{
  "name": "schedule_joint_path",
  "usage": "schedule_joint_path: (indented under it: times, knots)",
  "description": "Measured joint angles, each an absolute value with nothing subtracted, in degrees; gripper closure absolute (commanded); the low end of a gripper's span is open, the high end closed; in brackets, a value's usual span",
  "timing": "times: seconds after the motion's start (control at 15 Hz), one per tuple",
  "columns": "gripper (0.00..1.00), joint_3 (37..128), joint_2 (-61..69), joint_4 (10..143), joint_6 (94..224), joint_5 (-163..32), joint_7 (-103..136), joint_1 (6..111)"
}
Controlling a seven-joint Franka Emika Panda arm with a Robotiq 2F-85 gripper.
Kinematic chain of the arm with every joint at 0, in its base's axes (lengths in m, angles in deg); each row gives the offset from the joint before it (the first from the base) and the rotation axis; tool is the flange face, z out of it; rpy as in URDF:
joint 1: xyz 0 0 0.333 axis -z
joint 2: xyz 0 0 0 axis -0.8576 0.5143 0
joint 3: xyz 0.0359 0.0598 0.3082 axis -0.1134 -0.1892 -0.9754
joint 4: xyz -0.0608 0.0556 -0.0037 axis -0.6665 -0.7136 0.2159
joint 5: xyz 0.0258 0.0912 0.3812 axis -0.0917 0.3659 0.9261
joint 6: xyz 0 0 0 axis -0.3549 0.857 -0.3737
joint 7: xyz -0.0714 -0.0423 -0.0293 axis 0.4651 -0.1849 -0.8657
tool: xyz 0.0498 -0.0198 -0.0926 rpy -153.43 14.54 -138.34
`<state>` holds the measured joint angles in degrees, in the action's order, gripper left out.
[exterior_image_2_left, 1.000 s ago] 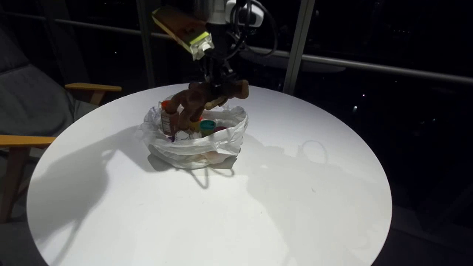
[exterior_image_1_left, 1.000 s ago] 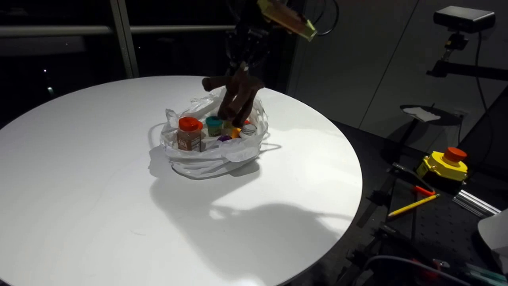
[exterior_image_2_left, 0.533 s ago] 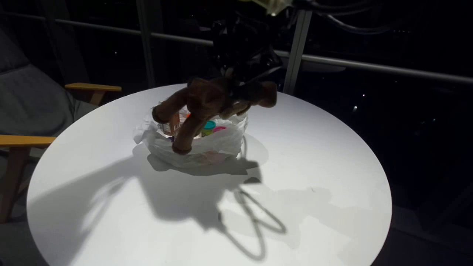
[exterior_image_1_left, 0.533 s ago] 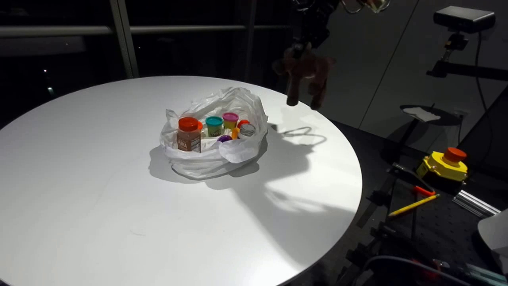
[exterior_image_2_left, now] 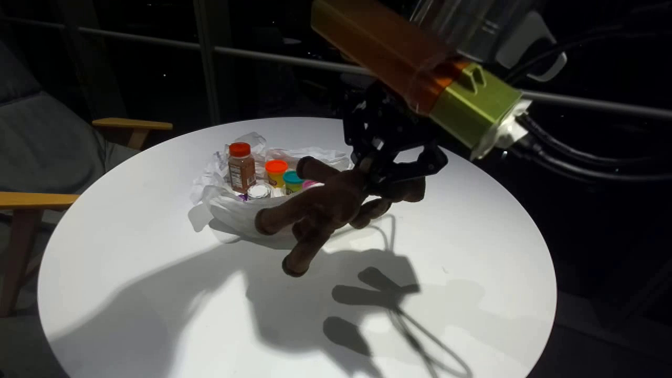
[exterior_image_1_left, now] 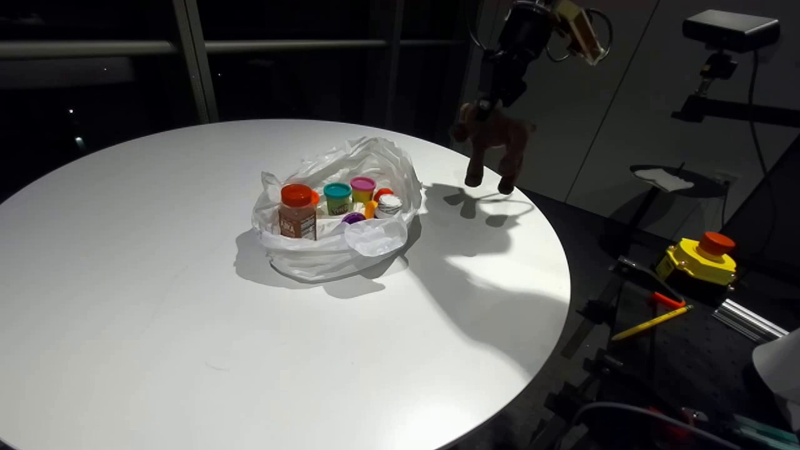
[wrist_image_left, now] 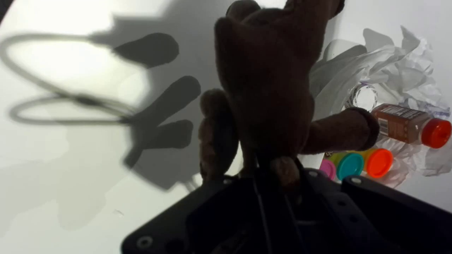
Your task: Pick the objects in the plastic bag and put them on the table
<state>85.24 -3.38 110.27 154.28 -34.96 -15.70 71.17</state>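
Table (exterior_image_1_left: 156, 350): white, below the jaws, dark windows (exterior_image_1_left: 281, 87) beyond.
Gripper (exterior_image_1_left: 484, 109): jaws pinched almost together on the brown plush toy (exterior_image_2_left: 336, 202), hung above the table, likely for setting down.
Plastic bag (exterior_image_1_left: 325, 257): below and beside the jaws, spread wide, presumably leaving jar (exterior_image_1_left: 298, 217) and cups (exterior_image_1_left: 338, 202) reachable.

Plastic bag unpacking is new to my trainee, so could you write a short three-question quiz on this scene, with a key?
1. What does the gripper hold? A) red-lidded jar B) brown plush animal C) teal-lidded tub
2. True or false: the red-lidded jar stands upright inside the plastic bag.
3. In both exterior views, which tub stands immediately to the right of the teal-lidded tub in the picture?
Key: 1. B. 2. True. 3. The pink-lidded tub.
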Motion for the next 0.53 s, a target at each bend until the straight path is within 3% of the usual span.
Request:
schedule_joint_path:
  times: [0.27,0.33,0.4,0.53]
  knots:
    - [0.93,83.52,1.24,109.60,163.58,-31.65,-16.89,71.20]
    - [0.63,83.21,2.20,109.22,165.01,-31.15,-16.89,71.34]
    - [0.63,82.93,3.05,108.81,165.89,-30.73,-16.89,71.54]
    - [0.49,82.57,4.23,107.93,166.42,-30.54,-16.76,72.06]
